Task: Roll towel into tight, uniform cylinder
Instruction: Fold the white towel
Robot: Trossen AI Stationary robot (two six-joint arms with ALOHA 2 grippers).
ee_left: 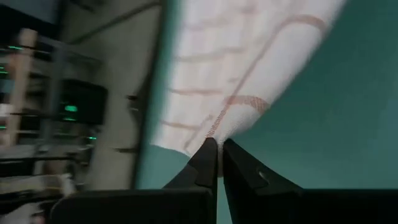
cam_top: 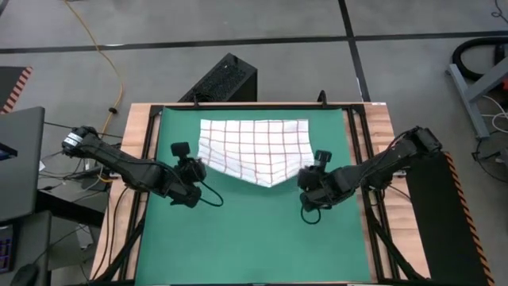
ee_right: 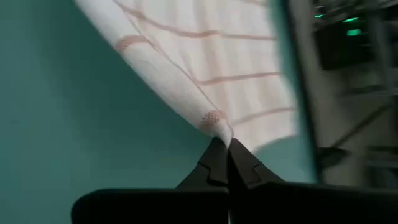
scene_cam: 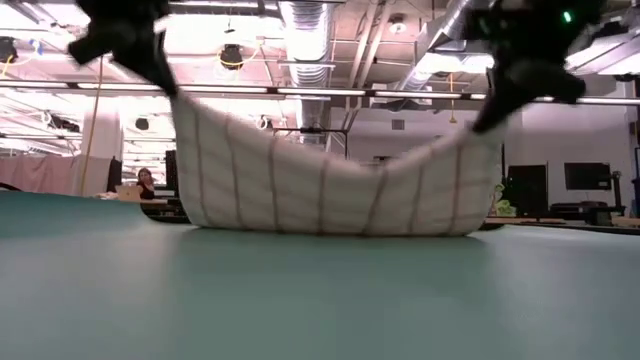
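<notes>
We hold the towel [cam_top: 252,151] by 2 near corners, L fingers [ee_left: 216,152] & R fingers [ee_right: 225,152] pinched on them, lifted off the green mat [cam_top: 254,238]. First fold starting; next, carry the edge fwd evenly.

Looks like robotics lab or workshop. Exposed ceiling ducts [scene_cam: 300,30] and pipes overhead, strip lights. Bare concrete floor [cam_top: 262,20] with dark tape lines, yellow cable [cam_top: 111,59] trailing. Green mat [cam_top: 254,238] on wooden desk [cam_top: 131,159]. Monitor [scene_cam: 587,176] on far wall, person [scene_cam: 147,183] seated at back.

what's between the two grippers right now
The towel spans between the left gripper and right gripper, each pinching a corner; the low view shows it sagging to the mat.
</notes>
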